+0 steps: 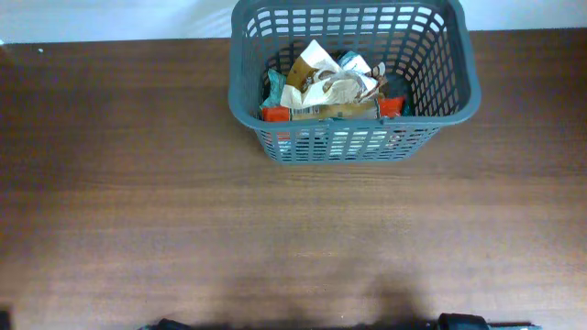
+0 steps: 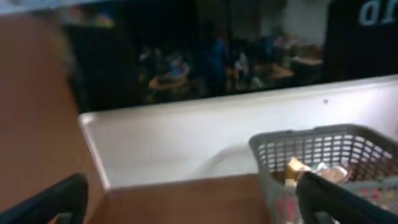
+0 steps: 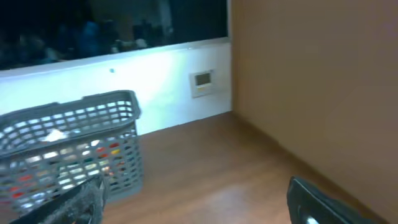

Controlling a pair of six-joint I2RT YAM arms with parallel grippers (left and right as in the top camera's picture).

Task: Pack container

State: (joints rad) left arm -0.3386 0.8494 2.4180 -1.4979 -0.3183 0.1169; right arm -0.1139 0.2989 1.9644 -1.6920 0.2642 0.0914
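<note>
The dark grey slotted container (image 1: 248,87) stands at the far middle of the wooden table, holding several snack packets (image 1: 330,84) in white, tan, orange and teal. It also shows in the left wrist view (image 2: 323,146) and in the right wrist view (image 3: 74,118). My left gripper (image 2: 193,205) is open and empty, its fingers spread wide over bare table, well short of the container. My right gripper (image 3: 199,202) is open and empty too, over bare table to the right of the container. Only the arm bases show at the overhead view's bottom edge.
A white wall ledge (image 2: 186,140) runs behind the table's far edge. A small wall plate (image 3: 203,81) sits on it at the right. A brown side wall (image 3: 323,81) stands to the right of the table.
</note>
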